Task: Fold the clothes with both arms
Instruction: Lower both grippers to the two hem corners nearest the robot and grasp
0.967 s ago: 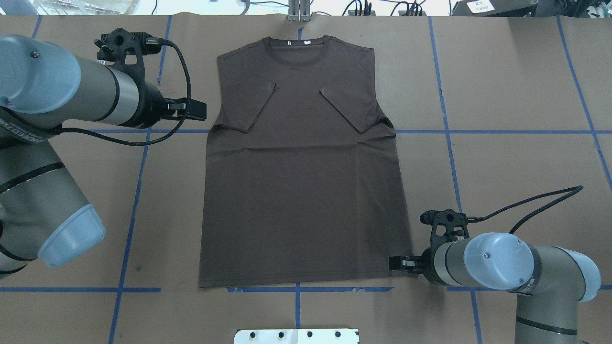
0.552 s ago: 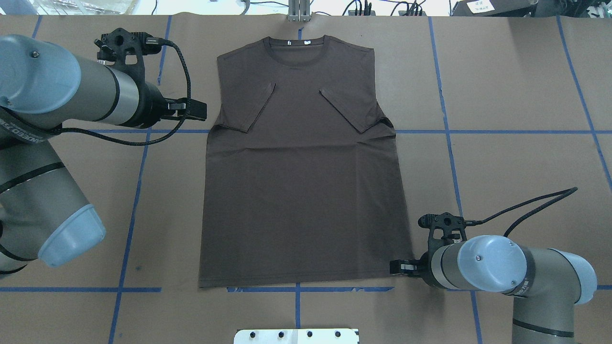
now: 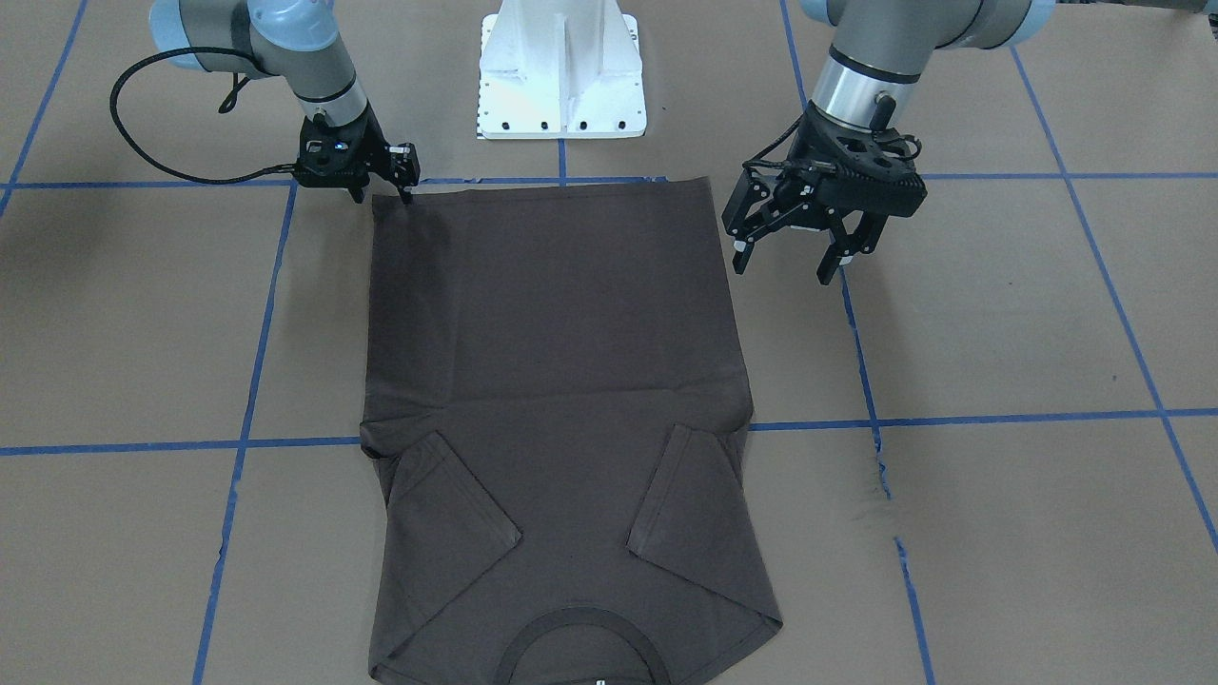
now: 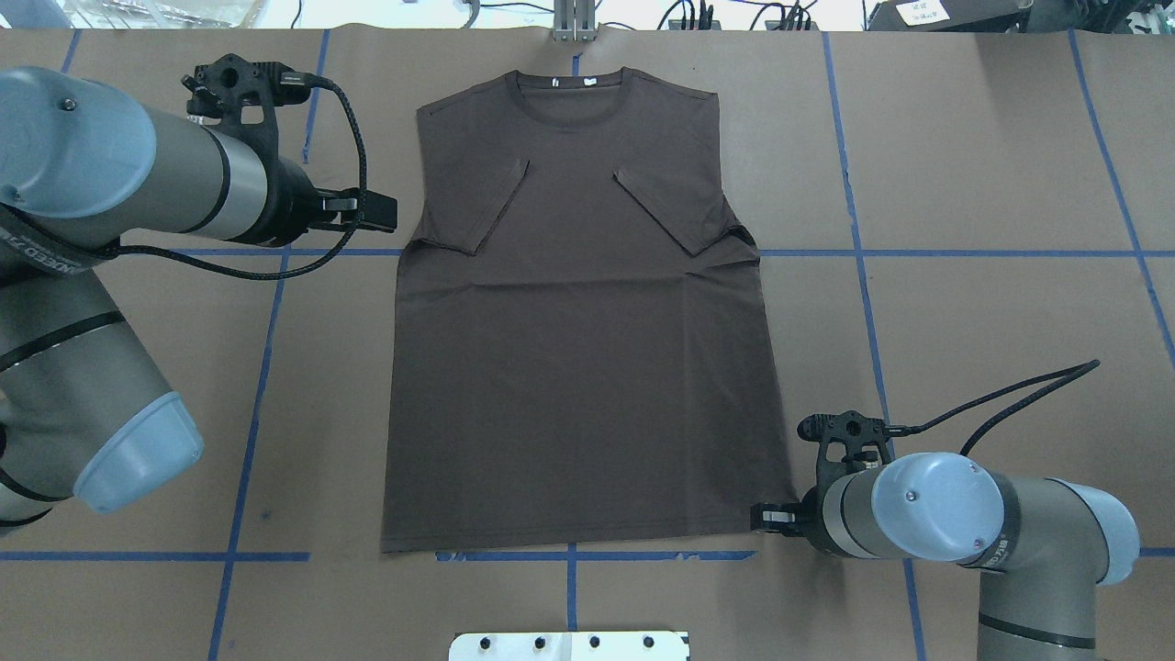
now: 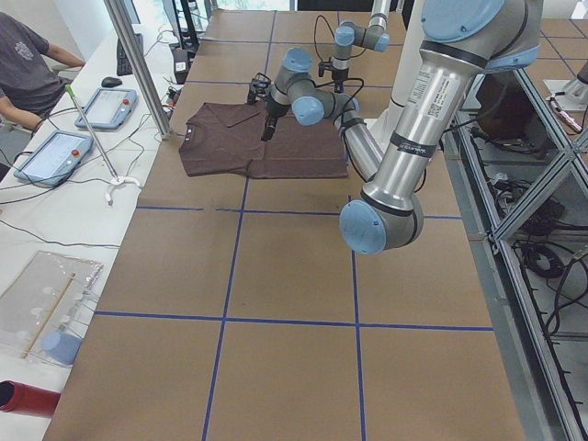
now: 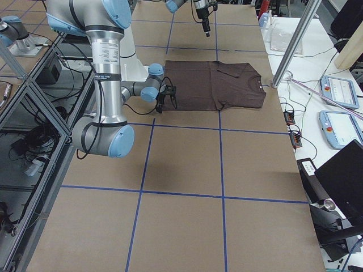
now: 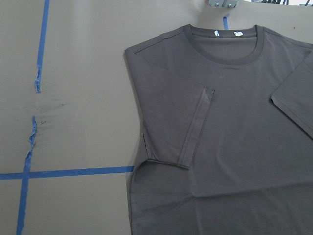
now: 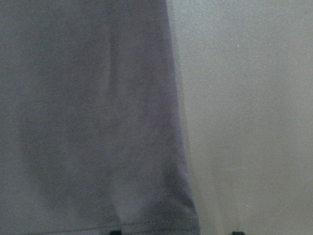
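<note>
The clothes are one dark brown T-shirt lying flat on the brown table, collar at the far edge and both sleeves folded onto the chest. My left gripper hangs open above bare table beside the shirt's left side, clear of the cloth. My right gripper is low at the shirt's near right hem corner, open. In the right wrist view that corner covers the left part of the frame and only the two fingertips' dark ends show at the bottom edge. The left wrist view shows the collar and one folded sleeve.
The white pedestal base stands at the robot's side of the table, just behind the hem. Blue tape lines cross the brown paper. A metal pole and a side table with tablets, a person seated there, lie beyond the collar end.
My right arm has shifted slightly toward the table's near edge, its gripper staying at the hem corner. The left arm and the shirt have not moved.
</note>
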Robot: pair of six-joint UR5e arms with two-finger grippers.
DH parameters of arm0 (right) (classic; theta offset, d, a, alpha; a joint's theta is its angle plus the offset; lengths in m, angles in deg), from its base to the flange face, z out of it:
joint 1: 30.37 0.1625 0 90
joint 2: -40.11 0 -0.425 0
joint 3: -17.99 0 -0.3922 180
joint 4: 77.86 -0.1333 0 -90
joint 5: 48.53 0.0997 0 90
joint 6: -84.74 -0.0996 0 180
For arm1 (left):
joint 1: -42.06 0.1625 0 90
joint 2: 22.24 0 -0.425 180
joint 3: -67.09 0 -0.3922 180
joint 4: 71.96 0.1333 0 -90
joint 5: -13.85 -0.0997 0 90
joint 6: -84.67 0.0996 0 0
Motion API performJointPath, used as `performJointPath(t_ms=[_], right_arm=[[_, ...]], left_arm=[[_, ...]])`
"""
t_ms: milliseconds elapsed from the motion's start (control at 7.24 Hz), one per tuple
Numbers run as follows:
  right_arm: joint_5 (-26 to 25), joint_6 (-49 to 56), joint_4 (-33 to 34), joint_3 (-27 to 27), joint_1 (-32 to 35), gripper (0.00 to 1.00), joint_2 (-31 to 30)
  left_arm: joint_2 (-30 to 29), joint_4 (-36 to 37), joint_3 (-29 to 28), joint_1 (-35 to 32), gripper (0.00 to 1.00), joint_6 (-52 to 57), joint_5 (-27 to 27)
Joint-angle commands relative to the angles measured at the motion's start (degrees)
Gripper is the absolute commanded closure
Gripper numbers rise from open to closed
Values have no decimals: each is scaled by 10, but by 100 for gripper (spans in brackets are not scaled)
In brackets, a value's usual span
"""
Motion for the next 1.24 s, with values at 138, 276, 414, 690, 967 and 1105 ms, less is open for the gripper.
performJointPath(t_ms=[138, 276, 414, 690, 967, 1105], right_arm=[[13, 3, 0, 2, 9, 90, -1], [17, 3, 0, 2, 12, 95, -1], [18, 3, 0, 4, 15, 96, -1], [18, 3, 0, 6, 16, 100, -1], [15, 0, -1, 34, 21, 100, -1], [17, 0, -2, 45, 26, 100, -1]], left_arm=[[0, 0, 0, 0, 0, 0, 0], [0, 0, 0, 0, 0, 0, 0], [0, 0, 0, 0, 0, 0, 0], [1, 0, 0, -1, 0, 0, 0], [8, 3, 5, 1, 0, -18, 10], [24, -1, 5, 10, 0, -95, 43]])
